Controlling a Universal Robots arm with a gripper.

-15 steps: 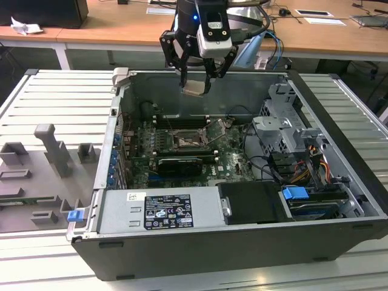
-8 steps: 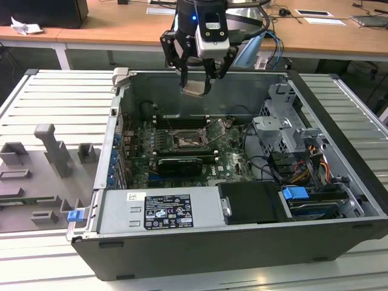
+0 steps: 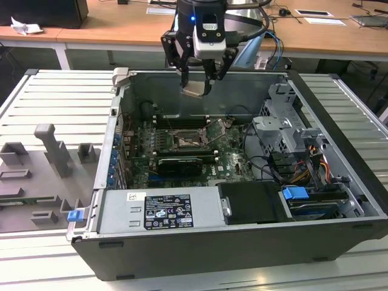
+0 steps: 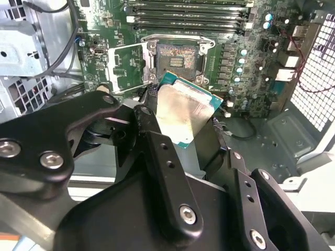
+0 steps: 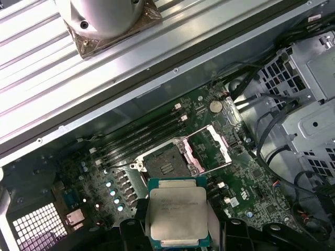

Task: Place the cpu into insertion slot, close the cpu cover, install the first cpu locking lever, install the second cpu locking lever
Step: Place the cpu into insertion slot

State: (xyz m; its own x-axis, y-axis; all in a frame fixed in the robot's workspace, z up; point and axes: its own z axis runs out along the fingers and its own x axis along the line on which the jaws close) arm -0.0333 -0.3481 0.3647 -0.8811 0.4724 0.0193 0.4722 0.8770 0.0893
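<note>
My gripper hangs above the open computer case, shut on the cpu, a flat square chip with a pale metal top. The cpu sits tilted between the black fingers. In the first wrist view the cpu hovers just short of the insertion slot. That dark square socket lies open on the green board. The cpu cover, a silvery frame, stands flipped open beside the slot.
Long black memory slots run along one side of the socket. A grey drive cage with cables fills the case at the exterior view's right, and a power supply lies in front. Grey fixture blocks stand outside the case at the left.
</note>
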